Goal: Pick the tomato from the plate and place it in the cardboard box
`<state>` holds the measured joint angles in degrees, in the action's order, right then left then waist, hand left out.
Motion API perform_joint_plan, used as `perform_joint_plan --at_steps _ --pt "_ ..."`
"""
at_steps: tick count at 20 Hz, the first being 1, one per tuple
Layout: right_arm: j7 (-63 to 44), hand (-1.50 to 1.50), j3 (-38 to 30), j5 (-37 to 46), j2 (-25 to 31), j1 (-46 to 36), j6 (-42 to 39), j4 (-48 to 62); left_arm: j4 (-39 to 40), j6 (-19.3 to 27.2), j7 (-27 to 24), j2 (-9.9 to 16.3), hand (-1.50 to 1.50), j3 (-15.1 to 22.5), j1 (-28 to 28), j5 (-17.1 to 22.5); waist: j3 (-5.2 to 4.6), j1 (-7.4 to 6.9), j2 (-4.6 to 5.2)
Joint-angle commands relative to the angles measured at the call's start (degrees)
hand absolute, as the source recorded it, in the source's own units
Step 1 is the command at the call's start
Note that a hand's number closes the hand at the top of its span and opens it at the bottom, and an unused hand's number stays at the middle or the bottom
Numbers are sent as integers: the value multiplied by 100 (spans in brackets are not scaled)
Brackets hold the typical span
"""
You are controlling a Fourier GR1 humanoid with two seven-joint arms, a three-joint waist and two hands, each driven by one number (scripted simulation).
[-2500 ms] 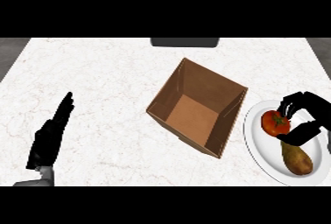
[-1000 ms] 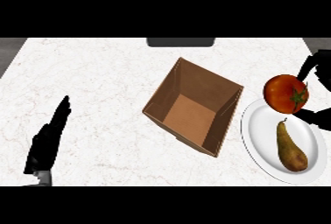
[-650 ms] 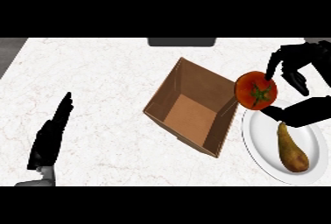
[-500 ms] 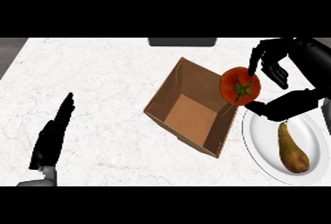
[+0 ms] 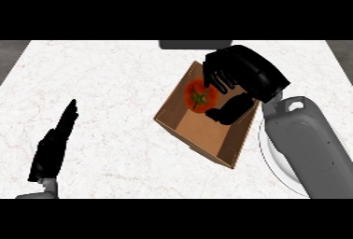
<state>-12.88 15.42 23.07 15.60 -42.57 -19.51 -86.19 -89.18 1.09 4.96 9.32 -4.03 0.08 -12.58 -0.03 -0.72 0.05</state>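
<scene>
A red tomato (image 5: pixel 200 94) with a green stem hangs over the inside of the open cardboard box (image 5: pixel 200 133) at the middle of the counter. My right hand (image 5: pixel 244 79) is above the box, its fingers and thumb curled round the tomato. The white plate (image 5: pixel 270 154) lies right of the box, mostly hidden by my grey right forearm. My left hand (image 5: pixel 53 147) rests open at the lower left, fingers straight, far from the box.
A dark grey object (image 5: pixel 189 44) sits at the counter's far edge behind the box. The white marble counter (image 5: pixel 110 93) stretches out to the left of the box. The pear seen earlier on the plate is hidden by my forearm.
My right hand lifted the tomato off the plate and carried it left, so it now hangs over the box. My forearm now covers the plate. The left hand has not moved.
</scene>
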Motion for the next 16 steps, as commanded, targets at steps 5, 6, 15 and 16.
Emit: perform_joint_plan --at_steps 5,6,15,16 --pt "86 -150 276 771 -941 -37 668 1624 -62 -21 405 24 0 -74 -335 4 4 2 12" --pt "-91 -150 368 798 -1188 -32 660 1600 92 -81 -150 32 0 -115 -34 73 2 6 5" --pt "777 -150 -573 217 -1546 -14 1698 2130 -78 -103 52 51 0 -121 47 27 7 1 4" --pt "675 -150 -810 -58 -1547 -292 1870 2286 110 -87 -249 -11 0 -19 108 -50 5 -47 25"
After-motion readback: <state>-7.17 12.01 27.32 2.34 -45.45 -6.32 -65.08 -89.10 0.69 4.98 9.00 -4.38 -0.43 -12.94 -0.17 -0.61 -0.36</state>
